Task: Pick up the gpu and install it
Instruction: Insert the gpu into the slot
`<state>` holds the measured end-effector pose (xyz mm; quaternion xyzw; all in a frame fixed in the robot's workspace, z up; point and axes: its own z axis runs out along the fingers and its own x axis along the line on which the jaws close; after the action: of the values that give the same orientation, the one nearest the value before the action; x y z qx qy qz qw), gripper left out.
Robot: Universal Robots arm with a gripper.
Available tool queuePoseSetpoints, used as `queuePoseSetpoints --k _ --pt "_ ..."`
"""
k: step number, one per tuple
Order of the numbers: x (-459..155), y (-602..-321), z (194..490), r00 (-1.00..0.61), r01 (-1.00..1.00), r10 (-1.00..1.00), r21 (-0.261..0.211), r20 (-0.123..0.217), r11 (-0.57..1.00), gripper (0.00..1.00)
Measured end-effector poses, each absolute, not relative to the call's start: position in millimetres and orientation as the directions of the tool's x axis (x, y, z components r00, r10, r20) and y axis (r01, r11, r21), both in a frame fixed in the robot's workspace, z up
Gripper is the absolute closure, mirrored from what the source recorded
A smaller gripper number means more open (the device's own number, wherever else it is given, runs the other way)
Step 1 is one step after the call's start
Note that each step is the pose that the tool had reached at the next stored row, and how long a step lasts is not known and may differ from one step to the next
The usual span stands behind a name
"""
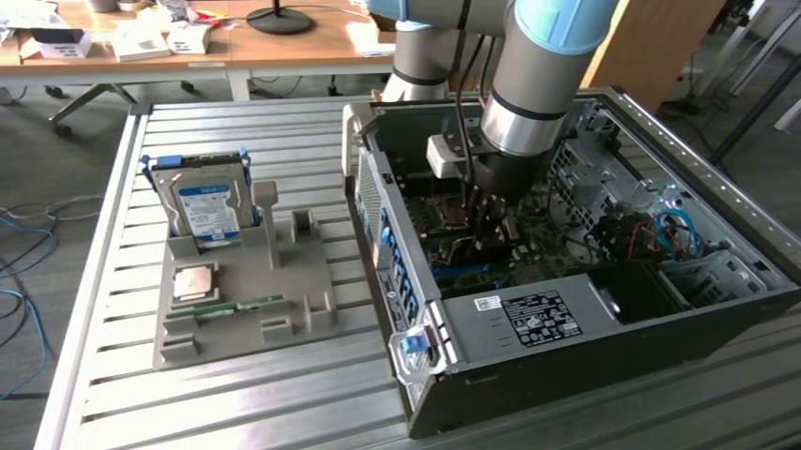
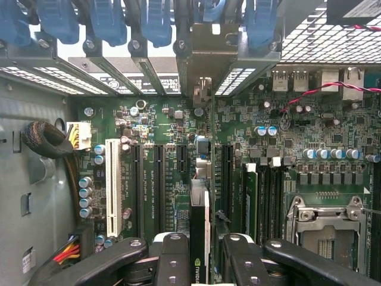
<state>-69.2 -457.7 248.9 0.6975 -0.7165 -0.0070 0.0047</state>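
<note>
On the slatted tabletop (image 1: 113,281), an open computer case (image 1: 526,319) was seen — inside it, the end effector (image 2: 199,250) was clamped on the gpu (image 2: 199,226), held edge-on above the motherboard (image 2: 166,179).

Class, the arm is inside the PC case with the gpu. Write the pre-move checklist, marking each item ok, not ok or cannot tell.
1. gpu gripped edge-on between the gripper jaws: ok.
2. Gripper inside the open computer case, above the motherboard: ok.
3. Card in line with an expansion slot: cannot tell.
4. Bracket meets the rear opening: cannot tell.
5. Red-black wires away from the card: ok.
</note>
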Motion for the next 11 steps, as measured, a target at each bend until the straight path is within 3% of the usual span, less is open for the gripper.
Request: queuePoseSetpoints --k 11 --pt "-69.1 -457.6 249.5 -0.027 -1.000 -1.000 0.016 -0.003 0.027 0.74"
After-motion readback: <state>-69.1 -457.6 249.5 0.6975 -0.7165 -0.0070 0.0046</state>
